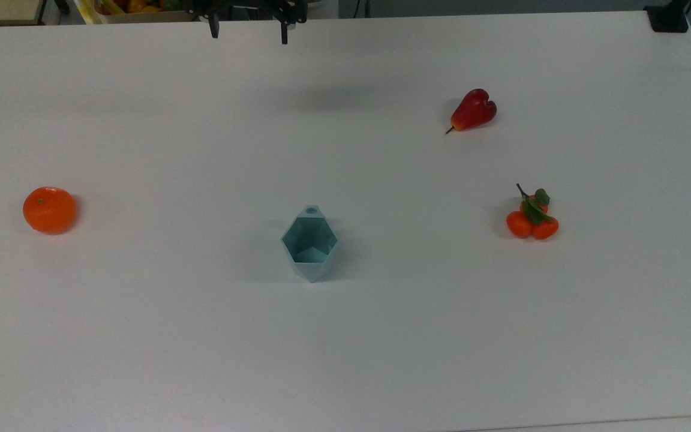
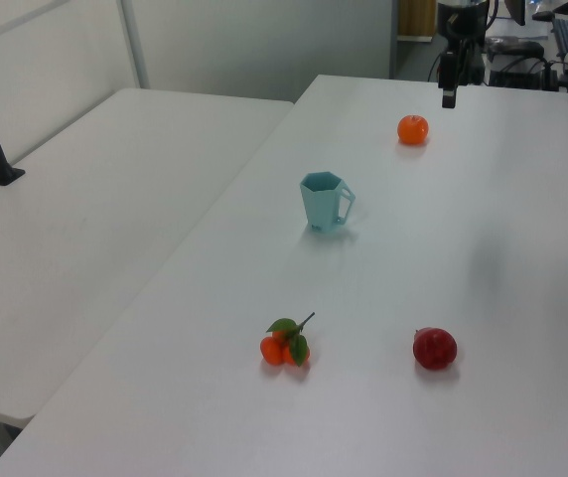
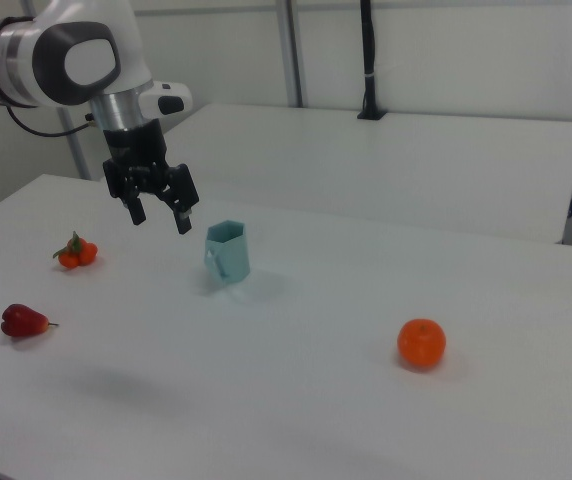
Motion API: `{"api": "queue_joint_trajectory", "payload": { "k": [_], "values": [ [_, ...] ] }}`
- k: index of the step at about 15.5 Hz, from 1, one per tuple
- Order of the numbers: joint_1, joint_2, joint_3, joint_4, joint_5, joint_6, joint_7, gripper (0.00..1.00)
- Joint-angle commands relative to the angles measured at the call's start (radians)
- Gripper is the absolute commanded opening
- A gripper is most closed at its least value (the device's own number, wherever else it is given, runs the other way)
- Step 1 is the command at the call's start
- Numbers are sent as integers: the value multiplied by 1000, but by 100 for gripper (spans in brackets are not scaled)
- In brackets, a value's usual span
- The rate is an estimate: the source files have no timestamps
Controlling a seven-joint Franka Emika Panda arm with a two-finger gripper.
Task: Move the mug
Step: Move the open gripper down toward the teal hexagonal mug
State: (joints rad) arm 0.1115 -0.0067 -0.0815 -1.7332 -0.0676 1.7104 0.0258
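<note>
The black 2-finger gripper (image 3: 158, 216) hangs high above the white table (image 1: 381, 336), fingers spread and empty — the approach is not yet begun. Well below and ahead of it stands the pale teal faceted mug (image 1: 309, 245), upright, untouched; next comes descent over its rim.

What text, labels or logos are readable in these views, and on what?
None readable. The mug, orange, red fruit, small orange cluster and table are all unmarked. The arm's end effector, open above the table, carries no legible label.
</note>
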Motion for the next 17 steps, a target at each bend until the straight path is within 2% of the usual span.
{"api": "queue_joint_trajectory", "payload": {
  "k": [1, 10, 17],
  "values": [
    [-13, -19, 0, -22, -14, 11, -12, 100],
    [-15, -3, 0, -20, -11, 31, -13, 100],
    [-15, 100, 2, -19, -6, 254, -15, 100]
  ]
}}
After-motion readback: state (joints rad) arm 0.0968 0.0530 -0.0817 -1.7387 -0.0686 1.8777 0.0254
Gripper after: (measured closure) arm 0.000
